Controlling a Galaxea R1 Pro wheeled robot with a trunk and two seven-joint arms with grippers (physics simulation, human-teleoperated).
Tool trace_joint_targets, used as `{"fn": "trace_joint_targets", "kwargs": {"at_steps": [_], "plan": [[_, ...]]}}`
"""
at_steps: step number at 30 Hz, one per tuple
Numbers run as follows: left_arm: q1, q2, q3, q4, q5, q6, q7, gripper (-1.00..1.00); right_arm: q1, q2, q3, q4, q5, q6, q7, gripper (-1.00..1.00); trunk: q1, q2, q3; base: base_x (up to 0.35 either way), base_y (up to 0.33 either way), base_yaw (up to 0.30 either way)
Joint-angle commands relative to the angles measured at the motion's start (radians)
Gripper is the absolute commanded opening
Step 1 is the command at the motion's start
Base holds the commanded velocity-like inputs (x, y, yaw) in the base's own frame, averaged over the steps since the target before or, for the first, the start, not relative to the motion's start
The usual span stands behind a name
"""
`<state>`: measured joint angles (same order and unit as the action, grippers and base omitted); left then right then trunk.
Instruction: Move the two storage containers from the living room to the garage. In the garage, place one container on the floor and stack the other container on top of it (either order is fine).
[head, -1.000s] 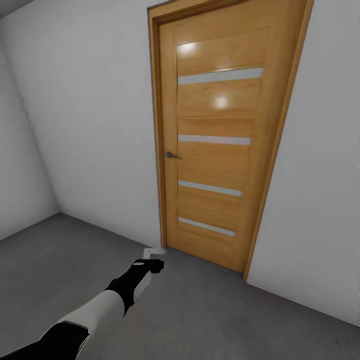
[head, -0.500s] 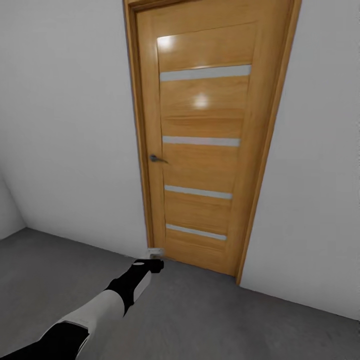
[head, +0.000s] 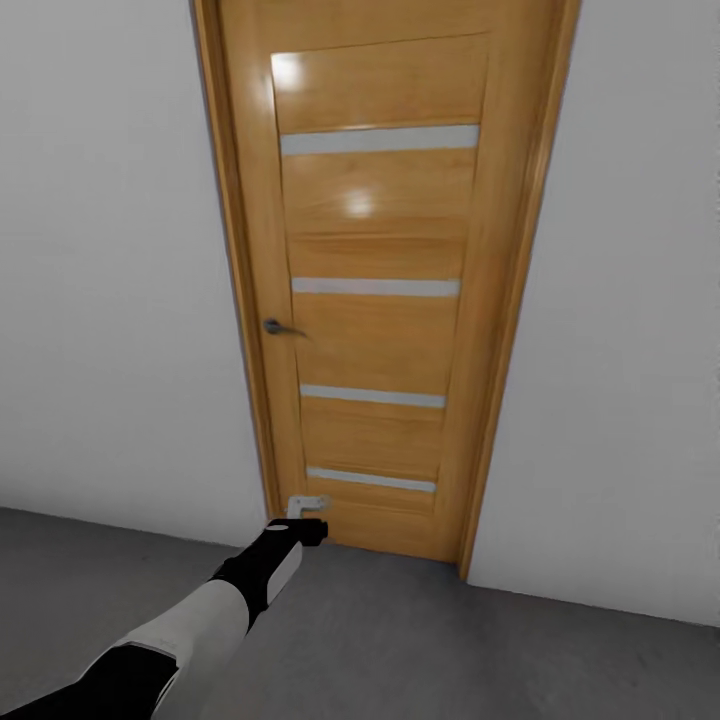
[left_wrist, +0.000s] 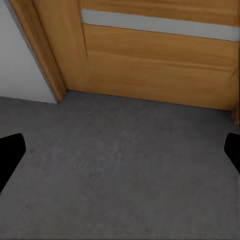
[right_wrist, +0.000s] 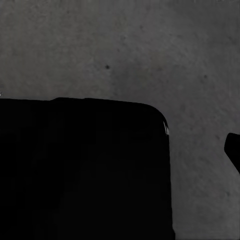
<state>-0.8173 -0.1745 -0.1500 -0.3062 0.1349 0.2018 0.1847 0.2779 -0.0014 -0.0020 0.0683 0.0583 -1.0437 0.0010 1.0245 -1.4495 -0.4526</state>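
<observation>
L claw (head: 308, 508) wide open, empty | R claw: can't tell | facing door (head: 375, 290), concrete floor (head: 450, 650) | bins: none in view

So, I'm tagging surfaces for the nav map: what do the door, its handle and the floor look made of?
The door looks like glossy varnished wood: orange grain with light glints, crossed by pale, perhaps frosted-glass, strips. Its handle seems grey metal. The floor looks like matt grey concrete, mottled and dull.
</observation>
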Motion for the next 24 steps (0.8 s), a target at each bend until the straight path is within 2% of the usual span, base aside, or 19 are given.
{"fn": "trace_joint_targets", "kwargs": {"at_steps": [1,17,24], "plan": [[0.000,0.000,-0.007,-0.002,0.011,0.004,0.007,1.00,0.000,0.000,-0.001,0.001,0.003,-0.003,0.000,1.00,0.001,0.000,-0.001,0.272,0.216,-0.263],[0.000,0.000,-0.005,-0.002,0.009,0.004,0.009,1.00,0.000,0.000,-0.001,0.001,0.002,-0.003,0.001,1.00,0.001,0.000,-0.001,0.261,0.221,-0.263],[-0.001,0.000,-0.004,-0.002,0.010,0.002,0.016,1.00,0.000,0.000,0.000,0.001,0.003,-0.003,0.001,1.00,0.001,0.000,-0.001,0.082,0.074,-0.169]]}}
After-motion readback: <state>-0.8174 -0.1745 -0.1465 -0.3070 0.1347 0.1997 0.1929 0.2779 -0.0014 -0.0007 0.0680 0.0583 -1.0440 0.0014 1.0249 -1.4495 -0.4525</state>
